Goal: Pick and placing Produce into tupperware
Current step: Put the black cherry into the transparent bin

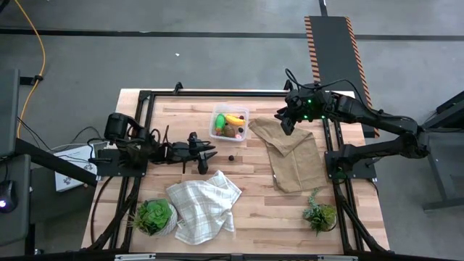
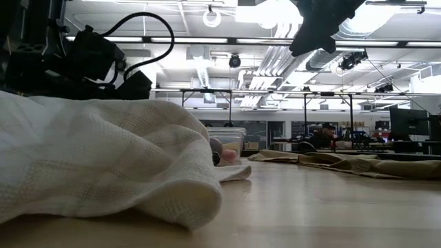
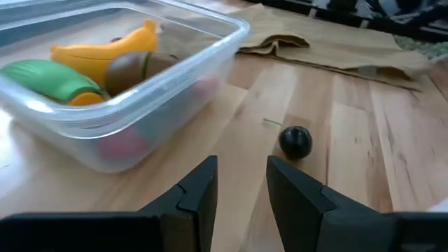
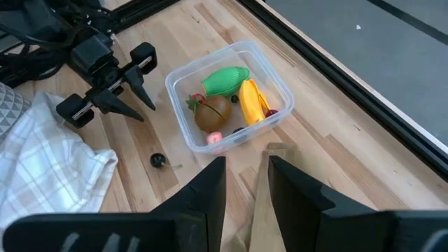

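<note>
The tupperware sits on the far middle of the table, and most of the produce lies inside it: a banana, a green piece, a brown kiwi and small red bits against the wall. One dark berry lies loose on the wood, just near of the container and apart from it.

The left gripper hangs low over the table to the left of the berry, fingers pointing toward it, slightly apart with a narrow gap and nothing between them. The right gripper hovers above the table to the right of the tupperware, over the edge of a brown cloth; its fingers also stand a little apart and hold nothing.

A white checked cloth lies crumpled at the near middle, with a potted plant to its left and another plant near the right corner.
</note>
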`<move>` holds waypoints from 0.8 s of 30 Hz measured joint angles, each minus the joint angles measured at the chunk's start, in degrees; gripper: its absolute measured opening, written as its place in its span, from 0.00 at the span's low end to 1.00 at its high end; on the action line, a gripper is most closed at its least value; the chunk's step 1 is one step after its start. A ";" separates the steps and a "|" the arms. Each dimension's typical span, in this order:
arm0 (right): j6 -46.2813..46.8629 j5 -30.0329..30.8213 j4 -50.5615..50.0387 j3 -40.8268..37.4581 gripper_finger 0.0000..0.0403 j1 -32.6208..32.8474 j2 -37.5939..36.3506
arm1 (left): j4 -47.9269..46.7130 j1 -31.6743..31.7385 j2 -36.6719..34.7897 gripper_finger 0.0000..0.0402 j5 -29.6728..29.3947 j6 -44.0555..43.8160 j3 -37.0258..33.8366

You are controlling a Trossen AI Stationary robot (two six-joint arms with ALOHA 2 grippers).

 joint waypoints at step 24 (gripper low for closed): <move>0.64 -0.13 -0.46 0.00 0.25 0.02 0.00 | 12.51 0.02 12.66 0.28 4.05 6.16 2.60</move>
